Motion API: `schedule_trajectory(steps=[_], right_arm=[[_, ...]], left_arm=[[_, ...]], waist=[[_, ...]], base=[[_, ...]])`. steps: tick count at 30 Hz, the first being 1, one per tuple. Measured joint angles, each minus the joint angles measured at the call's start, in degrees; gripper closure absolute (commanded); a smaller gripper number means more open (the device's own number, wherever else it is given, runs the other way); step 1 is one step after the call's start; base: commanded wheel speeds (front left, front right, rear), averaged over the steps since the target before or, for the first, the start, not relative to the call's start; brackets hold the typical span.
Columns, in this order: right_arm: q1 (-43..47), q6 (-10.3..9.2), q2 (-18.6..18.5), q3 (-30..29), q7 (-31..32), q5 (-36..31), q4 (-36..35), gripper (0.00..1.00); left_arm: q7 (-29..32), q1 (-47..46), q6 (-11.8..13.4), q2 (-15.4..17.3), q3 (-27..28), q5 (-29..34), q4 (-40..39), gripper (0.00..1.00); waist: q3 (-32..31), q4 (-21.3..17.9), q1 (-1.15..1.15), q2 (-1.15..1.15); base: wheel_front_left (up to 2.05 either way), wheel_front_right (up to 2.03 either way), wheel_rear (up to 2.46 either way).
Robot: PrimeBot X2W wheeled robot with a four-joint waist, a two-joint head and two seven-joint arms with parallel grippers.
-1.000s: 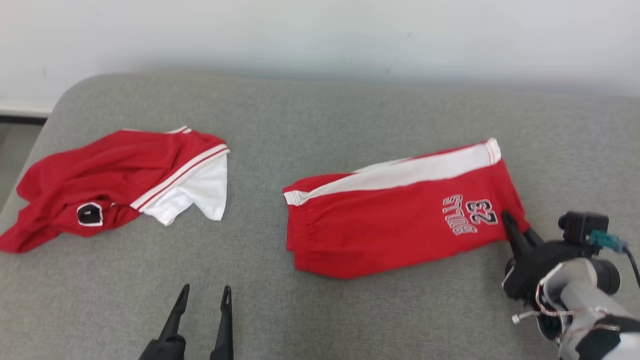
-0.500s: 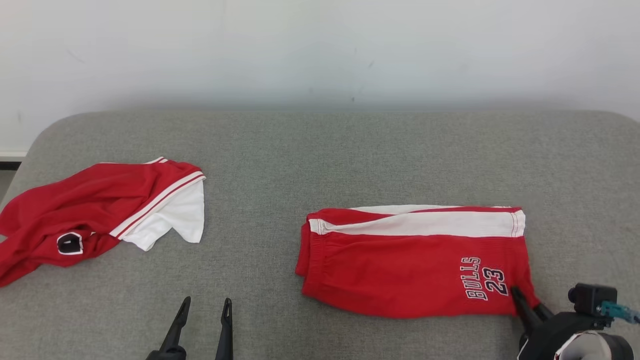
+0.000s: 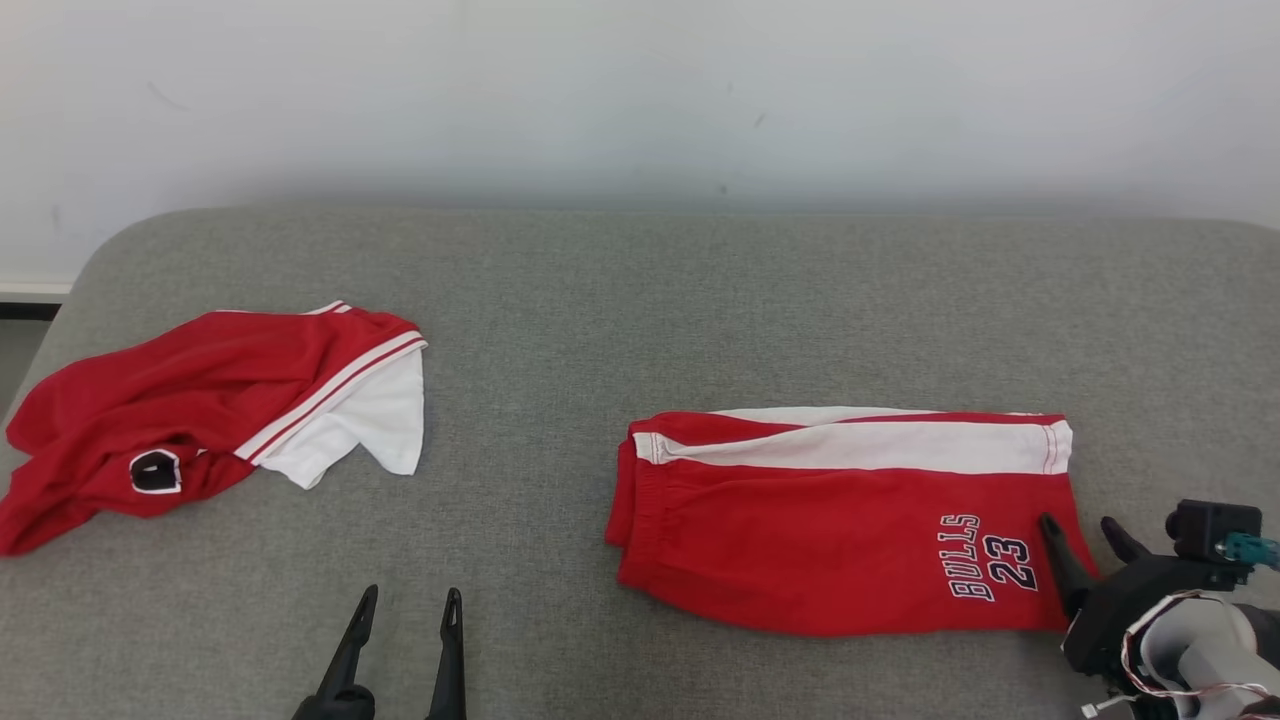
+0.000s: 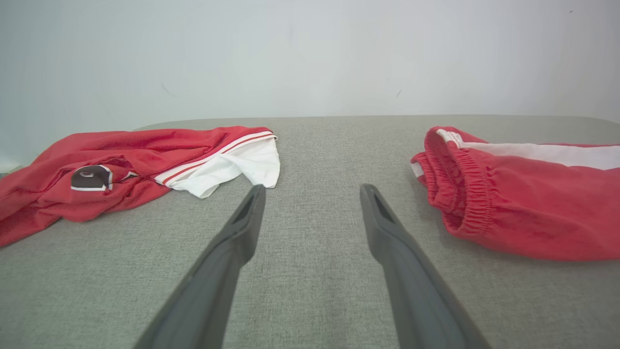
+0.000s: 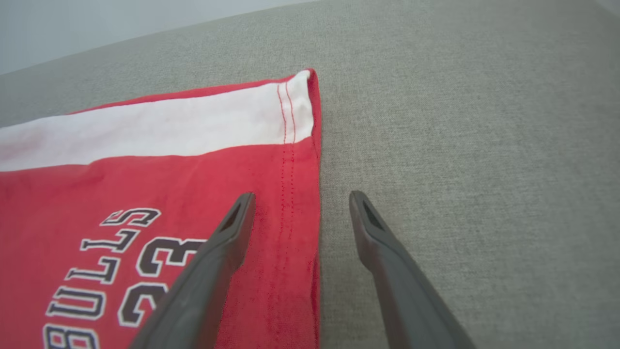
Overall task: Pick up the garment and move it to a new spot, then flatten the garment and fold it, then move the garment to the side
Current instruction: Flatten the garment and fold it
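Observation:
The garment, red shorts (image 3: 820, 530) with a white side stripe and "BULLS 23" print, lies folded flat on the right half of the grey cushioned surface (image 3: 600, 300). My right gripper (image 3: 1078, 525) stands open at the shorts' right hem. In the right wrist view the right gripper (image 5: 301, 196) straddles the hem edge of the shorts (image 5: 145, 184), one finger over the red cloth and the other over bare cushion. My left gripper (image 3: 410, 595) is open near the front edge, with nothing between its fingers. In the left wrist view the left gripper (image 4: 313, 188) points at bare cushion left of the shorts' waistband (image 4: 465, 194).
A second garment, a crumpled red and white jersey (image 3: 200, 400), lies at the far left, and in the left wrist view the jersey (image 4: 121, 165) is up and to the left. A pale wall (image 3: 640, 90) rises behind the surface. Its rounded left corner drops to the floor.
The head camera has shifted. The shorts' right end swung nearer to me and they now lie straight. My right gripper, earlier at the hem corner, now has its fingers apart. The left gripper stayed put.

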Motion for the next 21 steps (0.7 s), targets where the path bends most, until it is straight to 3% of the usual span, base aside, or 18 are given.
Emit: schedule_trajectory(steps=[10, 11, 12, 21], right_arm=[[-2.8, 0.01, 2.52, 1.78, 4.1, 0.8, 6.53, 0.0], [-2.94, 0.01, 2.71, 1.99, 4.46, 1.1, 6.5, 0.45], [-3.0, 0.0, 2.81, 2.08, 4.47, 1.57, 6.17, 1.0], [-3.0, 0.12, 0.86, 2.52, 3.19, 4.44, 6.59, 1.0]], left_arm=[[0.0, -0.21, -0.08, 0.0, 0.2, 0.0, 0.1, 0.0], [0.0, -0.29, -0.24, 0.0, 0.24, 0.0, 0.13, 0.0], [0.0, -0.3, -0.23, 0.0, 0.29, 0.0, 0.15, 0.0], [0.0, -0.21, -0.01, 0.0, 0.41, -0.2, 0.13, 0.0]], waist=[[0.51, 1.64, 0.0, 0.0], [0.54, 1.7, 0.0, 0.0], [0.54, 1.71, 0.0, 0.0], [0.06, 0.78, 0.0, 0.0]], base=[[0.0, 0.0, 0.0], [0.0, 0.0, 0.0], [0.0, 0.0, 0.0], [0.0, 0.0, 0.0]])
